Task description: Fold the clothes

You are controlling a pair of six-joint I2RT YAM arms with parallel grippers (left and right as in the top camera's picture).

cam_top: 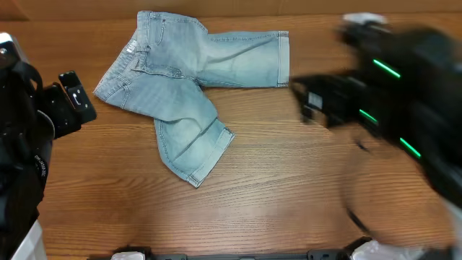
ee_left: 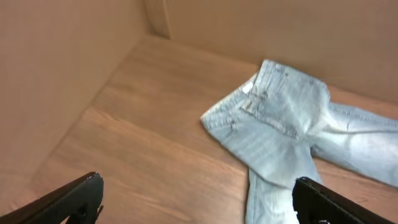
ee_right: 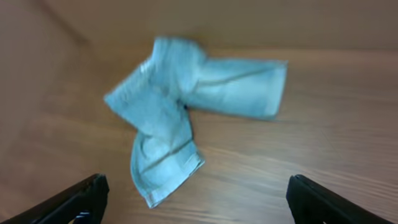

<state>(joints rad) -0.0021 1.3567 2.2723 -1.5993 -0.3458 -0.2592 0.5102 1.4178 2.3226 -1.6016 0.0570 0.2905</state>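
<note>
Wooden table carries 1 pale blue pair of jeans, legs splayed.

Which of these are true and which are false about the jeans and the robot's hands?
1. The jeans lie on the wooden table. True.
2. The jeans are folded into a neat square. False: they are still unfolded, with the two legs spread apart.
3. The left gripper is holding the jeans. False: it is open and holds nothing.
4. The right gripper is open and not touching the jeans. True.
</note>
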